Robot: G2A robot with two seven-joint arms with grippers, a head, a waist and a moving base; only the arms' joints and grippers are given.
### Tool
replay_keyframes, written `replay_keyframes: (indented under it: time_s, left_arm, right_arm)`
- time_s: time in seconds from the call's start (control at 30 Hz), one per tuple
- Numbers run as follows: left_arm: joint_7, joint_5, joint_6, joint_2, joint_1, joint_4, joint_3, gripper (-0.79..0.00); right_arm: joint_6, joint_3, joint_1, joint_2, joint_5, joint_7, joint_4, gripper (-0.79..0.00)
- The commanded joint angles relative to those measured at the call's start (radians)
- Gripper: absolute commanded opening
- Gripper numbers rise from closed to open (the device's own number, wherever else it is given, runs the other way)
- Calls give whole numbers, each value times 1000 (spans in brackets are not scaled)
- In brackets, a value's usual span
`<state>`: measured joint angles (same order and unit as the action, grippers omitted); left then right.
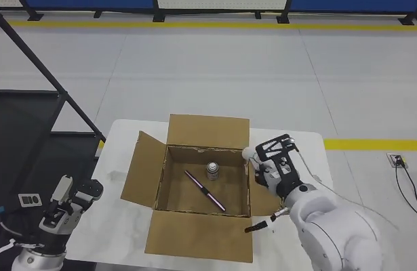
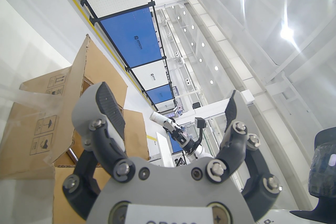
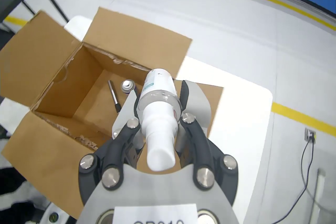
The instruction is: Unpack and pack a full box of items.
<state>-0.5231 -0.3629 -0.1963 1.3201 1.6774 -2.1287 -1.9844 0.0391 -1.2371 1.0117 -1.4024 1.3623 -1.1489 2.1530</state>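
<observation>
Right hand (image 3: 159, 93) is clamped on a white spray bottle (image 3: 158, 120). Its fingers press the bottle's clear shoulder from both sides, with the cap end towards the wrist and the base pointing away towards the box. A small teal label sits near the base, its print too small to read. In the top view this hand is just right of centre, above the right edge of the open cardboard box (image 1: 169, 183).

On the box floor a small silver-topped can (image 1: 212, 169) stands upright near the back wall. A slim dark stick (image 1: 205, 190) lies diagonally just beside it. The box rests on a white worktop (image 1: 120, 223) with its flaps folded out.

Left hand (image 2: 169, 93) is at the lower left of the top view, by the worktop's left edge, fingers spread apart with nothing between them. Black handling symbols are printed on the box side facing it.
</observation>
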Motion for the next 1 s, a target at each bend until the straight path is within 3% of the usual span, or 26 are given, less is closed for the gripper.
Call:
replay_keyframes:
  time_s: [0.0,0.17,0.37,0.6,0.97]
  left_arm:
    - [0,0,0,0,0,0,0,0]
    - [0,0,0,0,0,0,0,0]
    - [0,0,0,0,0,0,0,0]
    - [0,0,0,0,0,0,0,0]
    - [0,0,0,0,0,0,0,0]
  right_arm:
    - [42,66,-87,-6,-22,-50,-83,-785]
    - [77,211,-293,-34,-83,-212,-317,-785]
    - [41,321,-436,-70,-140,-279,-574,-785]
    - [57,405,-493,-97,-165,-301,-746,-785]
    - [27,467,-499,-126,-151,-180,-935,-785]
